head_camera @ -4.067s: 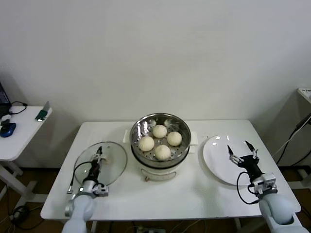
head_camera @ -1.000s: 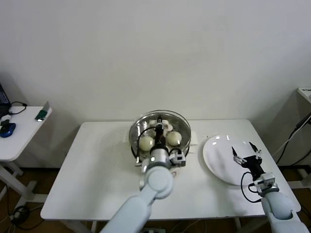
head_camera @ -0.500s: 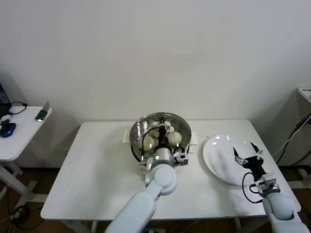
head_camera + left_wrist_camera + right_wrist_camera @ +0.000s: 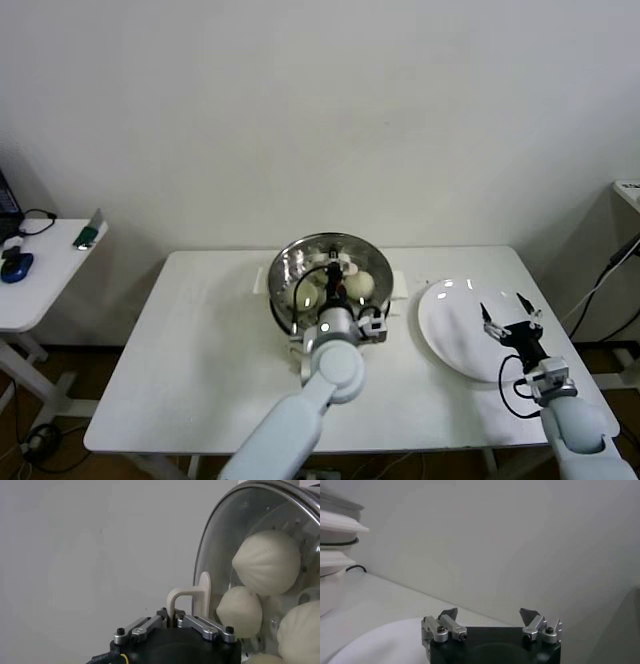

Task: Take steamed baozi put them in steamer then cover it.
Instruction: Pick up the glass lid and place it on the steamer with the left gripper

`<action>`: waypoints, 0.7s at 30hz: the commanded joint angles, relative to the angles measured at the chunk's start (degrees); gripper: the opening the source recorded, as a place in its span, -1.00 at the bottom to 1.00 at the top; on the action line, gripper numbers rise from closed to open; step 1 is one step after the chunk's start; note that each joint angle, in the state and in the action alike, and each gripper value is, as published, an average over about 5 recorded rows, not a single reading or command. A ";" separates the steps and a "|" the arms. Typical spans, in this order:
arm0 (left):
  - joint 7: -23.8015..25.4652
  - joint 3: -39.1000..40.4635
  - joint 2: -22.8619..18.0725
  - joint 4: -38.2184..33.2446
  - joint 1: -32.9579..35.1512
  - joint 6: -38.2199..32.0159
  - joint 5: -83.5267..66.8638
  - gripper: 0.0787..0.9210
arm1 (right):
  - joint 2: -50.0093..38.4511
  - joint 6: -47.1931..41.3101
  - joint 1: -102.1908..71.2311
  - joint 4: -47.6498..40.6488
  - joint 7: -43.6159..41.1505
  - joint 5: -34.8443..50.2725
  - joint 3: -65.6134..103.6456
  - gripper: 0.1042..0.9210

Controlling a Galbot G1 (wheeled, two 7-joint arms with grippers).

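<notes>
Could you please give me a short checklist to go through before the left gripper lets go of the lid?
1. Buns inside the steamer: ok.
2. Lid over the steamer: ok.
3. Lid fully seated on the rim: cannot tell.
4. Left gripper shut on the lid handle: ok.
5. Right gripper open and away, over the plate: ok.
</notes>
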 commanded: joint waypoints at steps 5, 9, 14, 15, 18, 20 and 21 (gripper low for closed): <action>-0.69 -0.04 0.09 0.55 0.42 2.34 0.29 -0.84 | 0.49 0.13 -0.06 -0.04 -0.24 -0.30 0.19 0.76; 1.68 -0.69 0.10 -0.33 0.96 1.48 1.85 -0.84 | 0.41 -0.28 -0.07 0.13 -0.44 -0.21 0.26 0.76; 2.48 -0.23 1.12 -2.72 0.63 1.52 0.67 -0.75 | 0.07 -2.62 0.06 0.76 0.24 -0.19 0.31 0.76; 2.59 -0.11 1.30 -3.26 0.60 1.57 0.57 -0.70 | 0.02 -3.37 0.12 0.89 0.55 -0.26 0.31 0.76; 2.87 0.37 1.95 -5.22 0.62 2.05 -0.15 -0.50 | -0.16 -5.79 0.24 1.48 1.52 -0.44 0.22 0.76; 3.13 0.70 2.48 -6.65 0.76 2.43 -0.66 -0.35 | -0.30 -7.63 0.23 2.10 1.85 -0.34 0.12 0.76; 3.33 0.86 2.81 -7.43 0.84 2.56 -0.97 -0.29 | -0.35 -8.28 0.24 2.34 1.92 -0.16 0.08 0.76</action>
